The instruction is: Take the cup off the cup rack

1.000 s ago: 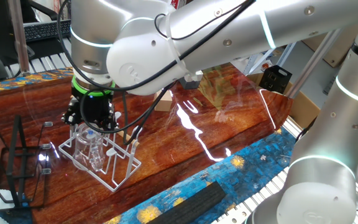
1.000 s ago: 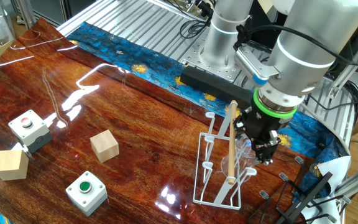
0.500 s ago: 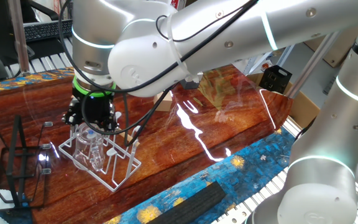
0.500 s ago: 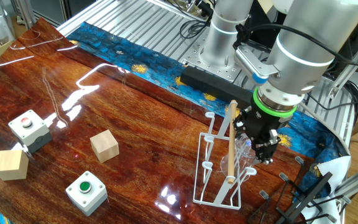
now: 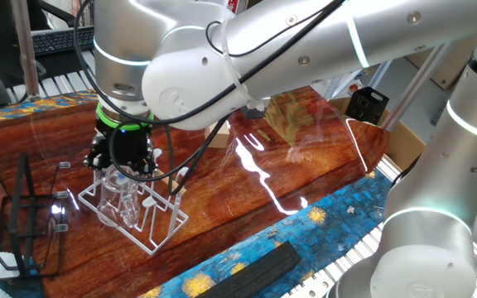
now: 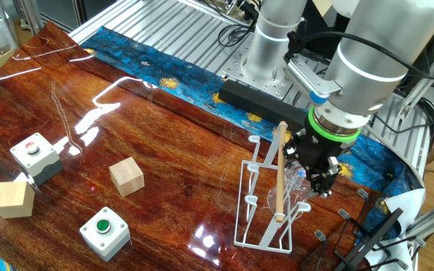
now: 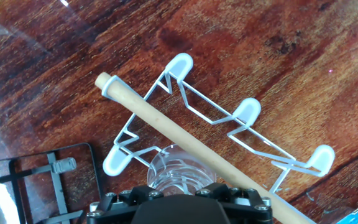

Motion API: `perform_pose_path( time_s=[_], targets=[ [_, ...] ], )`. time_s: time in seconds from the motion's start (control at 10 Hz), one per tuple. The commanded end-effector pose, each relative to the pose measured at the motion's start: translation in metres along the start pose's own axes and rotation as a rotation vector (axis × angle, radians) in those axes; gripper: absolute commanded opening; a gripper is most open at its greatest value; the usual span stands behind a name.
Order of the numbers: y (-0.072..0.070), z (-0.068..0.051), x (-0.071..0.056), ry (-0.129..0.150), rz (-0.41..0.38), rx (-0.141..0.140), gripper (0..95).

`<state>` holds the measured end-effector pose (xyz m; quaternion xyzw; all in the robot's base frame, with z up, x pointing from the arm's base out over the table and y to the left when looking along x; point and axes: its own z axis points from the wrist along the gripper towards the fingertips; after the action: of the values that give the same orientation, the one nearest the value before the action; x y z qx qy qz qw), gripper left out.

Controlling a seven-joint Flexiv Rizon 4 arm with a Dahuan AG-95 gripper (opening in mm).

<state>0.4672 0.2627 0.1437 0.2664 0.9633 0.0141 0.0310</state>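
Note:
The cup (image 7: 178, 173) is clear glass and sits upside down on a middle peg of the white cup rack (image 7: 216, 118), beside its wooden rod (image 7: 160, 123). My gripper (image 7: 179, 190) is right over it, and its black jaws stand on both sides of the glass. In one fixed view the gripper (image 5: 124, 176) reaches down onto the cup (image 5: 127, 201) on the rack (image 5: 162, 233). In the other fixed view the gripper (image 6: 312, 183) is around the cup (image 6: 295, 181) next to the rod (image 6: 280, 169) of the rack (image 6: 256, 226). The fingertips are hidden.
A black wire stand (image 5: 21, 222) stands close beside the rack, also in the hand view (image 7: 55, 180). Two wooden blocks (image 6: 126, 176) (image 6: 13, 199), a red-button box (image 6: 35, 154) and a green-button box (image 6: 104, 228) lie across the table. A black bar (image 6: 253, 95) lies by the arm's base.

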Motion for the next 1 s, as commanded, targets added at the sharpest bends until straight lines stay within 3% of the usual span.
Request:
perform_pose_path(
  time_s=[0.1, 0.5, 1.0],
  targets=[
    [-0.001, 0.002, -0.001, -0.012, -0.003, 0.002, 0.0],
    [-0.001, -0.003, 0.0, 0.018, -0.01, 0.013, 0.0],
    [-0.001, -0.013, 0.002, 0.034, -0.017, 0.018, 0.0]
  ],
)
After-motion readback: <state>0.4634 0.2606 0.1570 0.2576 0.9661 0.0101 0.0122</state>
